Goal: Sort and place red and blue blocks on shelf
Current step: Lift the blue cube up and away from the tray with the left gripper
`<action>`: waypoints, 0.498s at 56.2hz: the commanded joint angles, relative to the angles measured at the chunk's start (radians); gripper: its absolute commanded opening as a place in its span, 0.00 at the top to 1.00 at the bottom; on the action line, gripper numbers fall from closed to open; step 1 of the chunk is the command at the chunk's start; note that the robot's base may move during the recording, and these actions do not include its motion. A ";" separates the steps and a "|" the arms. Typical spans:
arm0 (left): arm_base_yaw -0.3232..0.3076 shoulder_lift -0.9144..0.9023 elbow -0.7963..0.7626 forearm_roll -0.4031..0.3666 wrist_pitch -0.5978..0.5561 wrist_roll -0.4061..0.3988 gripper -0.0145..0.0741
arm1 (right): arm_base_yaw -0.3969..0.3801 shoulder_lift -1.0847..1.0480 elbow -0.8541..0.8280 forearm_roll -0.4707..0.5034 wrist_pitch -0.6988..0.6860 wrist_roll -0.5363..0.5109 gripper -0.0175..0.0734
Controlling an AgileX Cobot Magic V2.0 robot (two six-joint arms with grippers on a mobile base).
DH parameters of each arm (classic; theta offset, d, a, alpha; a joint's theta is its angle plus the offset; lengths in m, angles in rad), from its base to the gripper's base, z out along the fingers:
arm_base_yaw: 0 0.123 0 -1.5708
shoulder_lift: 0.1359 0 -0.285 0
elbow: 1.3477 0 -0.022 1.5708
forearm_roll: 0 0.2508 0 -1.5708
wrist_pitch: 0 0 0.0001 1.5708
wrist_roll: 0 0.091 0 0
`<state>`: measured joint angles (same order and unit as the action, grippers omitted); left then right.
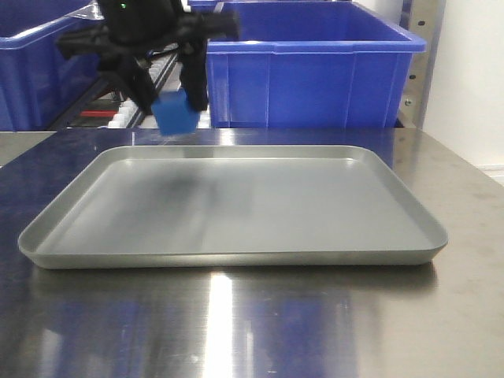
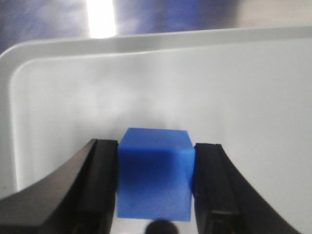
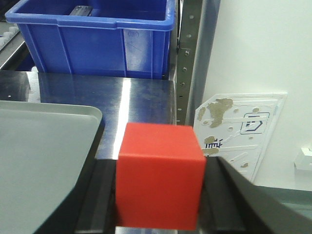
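The left fingers [image 2: 100, 190] are clenched on the blue block [image 2: 155, 170], one black finger pressed flat to each side face, with no gap showing. The block is a cube, so no axis is longer than another. In the left wrist view its free face points away from the fingers, toward the tray's [image 2: 229, 87] long straight rim. From the front, the block [image 1: 175, 113] hangs a little tilted between the left fingers [image 1: 195, 83], above the far left part of the tray [image 1: 236, 256] and clear of its floor, where a soft shadow lies.

The right fingers [image 3: 234, 195] are grasping the red block [image 3: 160, 170] the same way, by two opposite faces. This cube sits square in the grip, off the tray [image 3: 44, 146] and just beside its corner. The front view does not show it.

The tray rests on the steel tabletop [image 1: 236, 331]. Nothing lies on its floor in any view.

Beyond the tray's far rim stand two blue bins, one behind the middle and right [image 1: 315, 71] and one behind the left [image 1: 31, 71]. The front view does not show inside them. In the right wrist view, something grey lies in the bin [image 3: 97, 39], too unclear to name.
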<state>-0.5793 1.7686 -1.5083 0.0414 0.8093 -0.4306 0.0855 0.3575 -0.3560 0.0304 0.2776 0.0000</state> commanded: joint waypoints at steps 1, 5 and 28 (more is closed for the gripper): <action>0.035 -0.140 0.089 -0.098 -0.175 0.160 0.50 | -0.008 0.005 -0.028 -0.011 -0.095 -0.007 0.48; 0.066 -0.207 0.190 -0.161 -0.258 0.283 0.50 | -0.008 0.005 -0.028 -0.011 -0.095 -0.007 0.48; 0.333 -0.643 0.678 -0.271 -0.575 0.618 0.50 | -0.008 0.005 -0.028 -0.011 -0.095 -0.007 0.48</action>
<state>-0.2992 1.2420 -0.8715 -0.2107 0.3711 0.1638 0.0855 0.3575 -0.3560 0.0304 0.2776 0.0000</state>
